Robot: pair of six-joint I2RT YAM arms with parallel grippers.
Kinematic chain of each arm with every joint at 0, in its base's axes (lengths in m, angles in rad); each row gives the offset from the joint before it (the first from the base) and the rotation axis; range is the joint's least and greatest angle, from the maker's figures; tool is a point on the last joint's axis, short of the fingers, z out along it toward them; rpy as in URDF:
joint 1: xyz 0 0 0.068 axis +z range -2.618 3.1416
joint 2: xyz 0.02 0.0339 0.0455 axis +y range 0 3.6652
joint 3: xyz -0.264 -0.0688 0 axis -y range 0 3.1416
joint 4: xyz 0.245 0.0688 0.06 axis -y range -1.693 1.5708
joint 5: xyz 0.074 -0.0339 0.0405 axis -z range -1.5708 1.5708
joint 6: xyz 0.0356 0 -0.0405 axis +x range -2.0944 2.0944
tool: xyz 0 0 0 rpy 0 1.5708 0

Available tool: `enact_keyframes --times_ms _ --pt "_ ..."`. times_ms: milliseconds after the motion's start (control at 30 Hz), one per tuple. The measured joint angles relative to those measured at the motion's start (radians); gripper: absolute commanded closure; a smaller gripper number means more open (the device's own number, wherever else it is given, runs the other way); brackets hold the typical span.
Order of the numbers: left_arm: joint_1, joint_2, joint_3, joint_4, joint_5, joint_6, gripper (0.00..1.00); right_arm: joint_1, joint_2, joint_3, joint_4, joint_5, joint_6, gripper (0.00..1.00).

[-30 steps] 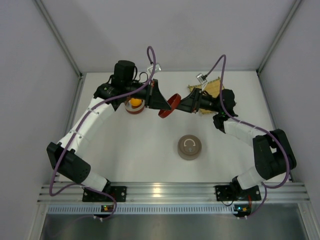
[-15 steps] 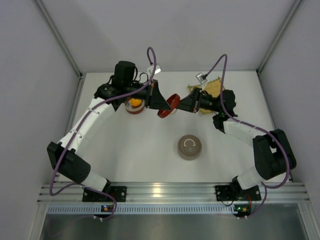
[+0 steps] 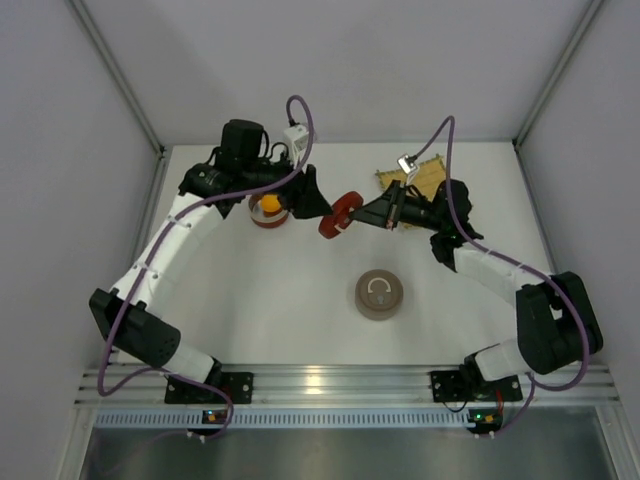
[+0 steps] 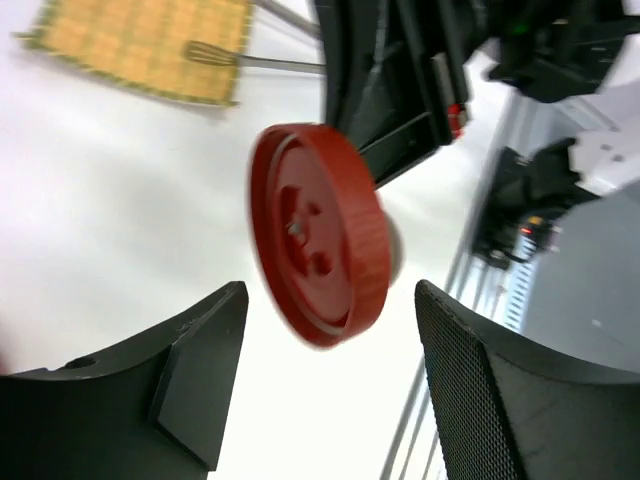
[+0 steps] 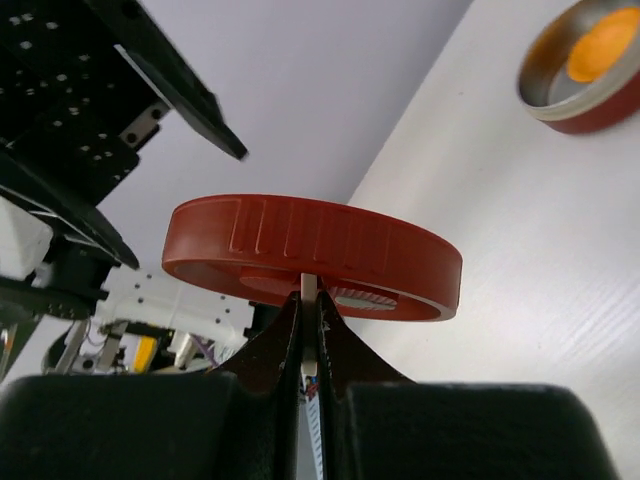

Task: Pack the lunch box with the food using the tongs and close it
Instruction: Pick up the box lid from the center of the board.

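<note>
The lunch box (image 3: pixel 268 210) is a round red tin, open, with the orange ball of food (image 3: pixel 270 203) inside; the right wrist view shows the lunch box (image 5: pixel 560 95) and the ball (image 5: pixel 605 45) too. Its red lid (image 3: pixel 340 213) hangs in the air between both arms. My right gripper (image 5: pixel 309 300) is shut on a thin pale tab under the lid (image 5: pixel 310 250). My left gripper (image 4: pixel 330 290) stands open, its fingers on either side of the lid (image 4: pixel 315 245) without touching it. The tongs (image 4: pixel 280 63) lie across the bamboo mat.
A yellow bamboo mat (image 3: pixel 412 176) lies at the back right, behind the right arm. A grey-brown round tin with a ring lid (image 3: pixel 379 294) stands near the table's middle. Side walls close the table left and right; a metal rail (image 3: pixel 340 380) runs along the front.
My right gripper has closed on the lid's tab. My left gripper has opened, let go of the lid and drawn back a little to the left. The lid now hangs from the right gripper alone.
</note>
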Motion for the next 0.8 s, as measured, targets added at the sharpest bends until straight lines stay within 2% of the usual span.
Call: enact_keyframes --times_ms 167,300,367,533,600,800 --pt "0.039 -0.051 0.017 -0.020 -0.178 0.142 0.26 -0.043 -0.029 0.033 -0.257 0.104 -0.032 1.00" --pt "0.006 -0.127 0.013 -0.024 -0.287 0.290 0.30 -0.057 -0.028 0.082 -0.417 0.179 -0.008 1.00" --pt "-0.080 -0.179 -0.031 -0.005 -0.393 0.369 0.31 -0.057 -0.021 0.123 -0.513 0.206 0.005 1.00" --pt "-0.453 -0.266 -0.213 0.032 -0.680 0.562 0.34 -0.057 0.006 0.244 -0.730 0.290 0.019 1.00" --pt "-0.511 -0.241 -0.218 0.038 -0.760 0.608 0.34 -0.057 0.006 0.249 -0.760 0.301 0.046 1.00" --pt "-0.575 -0.213 -0.291 0.167 -0.954 0.750 0.35 -0.058 0.007 0.249 -0.825 0.303 0.158 1.00"
